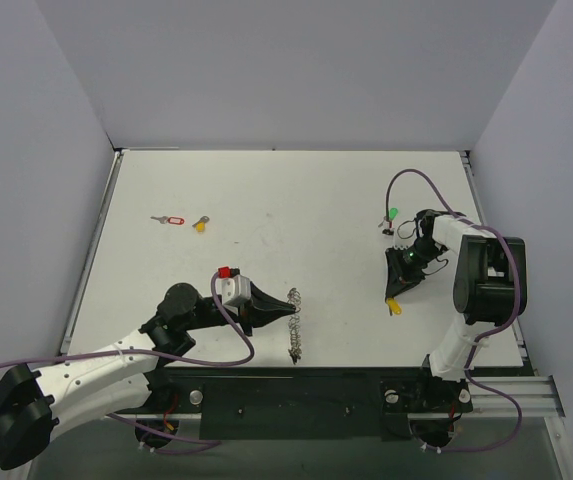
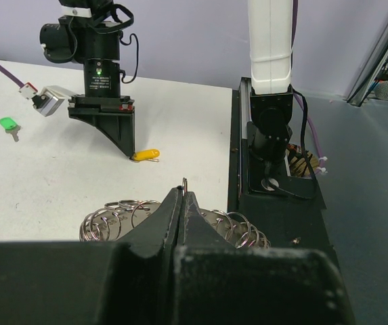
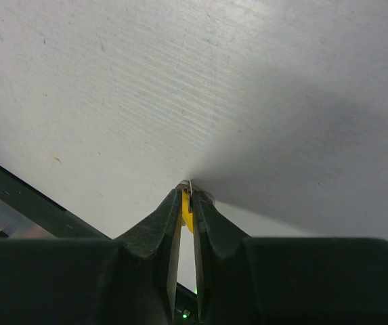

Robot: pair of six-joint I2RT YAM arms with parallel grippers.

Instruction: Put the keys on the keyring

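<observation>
The keyring (image 1: 294, 328) is pinched by the closed left hand (image 1: 283, 308), seemingly for steadying; right of it, a yellow key (image 1: 396, 309) is between the closing fingers of the right hand (image 1: 392, 298).

shiny metal keyring (image 2: 105, 220), glossy yel. plastic key (image 2: 146, 155), matt white table (image 1: 296, 200) w/ fine scratches.

Left gripper (image 1: 282, 311) at keyring (image 1: 294, 332), right gripper (image 1: 393, 299) touching yellow key (image 1: 396, 308) (fingers pointing down)

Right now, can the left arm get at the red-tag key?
Probably not yet: the left jaws are shut on the keyring. The table toward the red-tag key looks open, so letting go first should do.
</observation>
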